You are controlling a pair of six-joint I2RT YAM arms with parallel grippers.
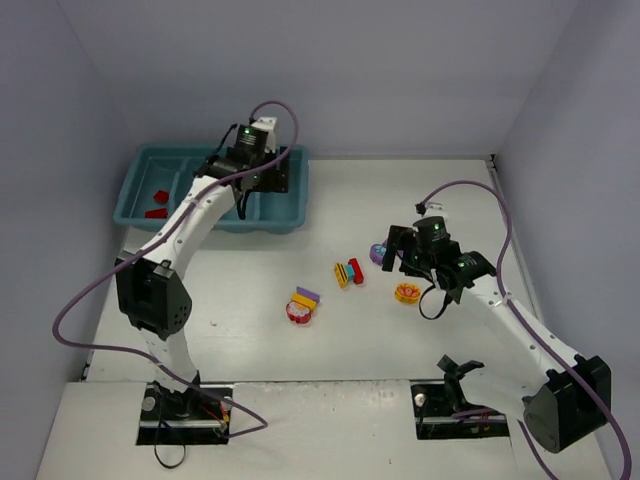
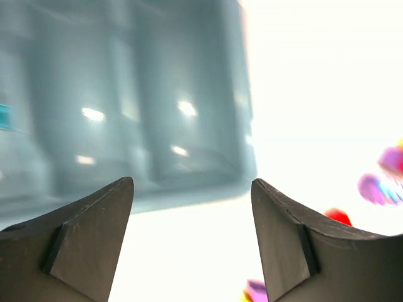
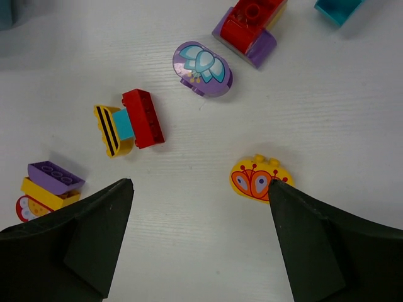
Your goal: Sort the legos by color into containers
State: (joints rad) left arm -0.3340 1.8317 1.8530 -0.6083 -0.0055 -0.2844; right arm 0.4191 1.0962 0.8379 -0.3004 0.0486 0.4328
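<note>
teal tray (image 1: 270, 222) sits far left on the tabletop (image 1: 400, 200), with red bricks (image 1: 157, 205) gathered in its leftmost compartment (image 1: 150, 172). left pincer (image 2: 192, 182) hangs over the tray's right end, jaws wide and empty, as suits a drop-off. right pincer (image 3: 200, 185) hovers over the loose legos (image 1: 350, 272) at middle right, jaws wide with nothing between them. yellow round piece (image 3: 254, 178) lies just beside one jaw, likely the next pick.

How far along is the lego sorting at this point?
Done: two red pieces lie in the tray. In hand: nothing; left tool open over the tray, right tool open by the yellow oval piece. Left: that piece, the purple oval, a teal piece and three multicoloured stacks.
</note>
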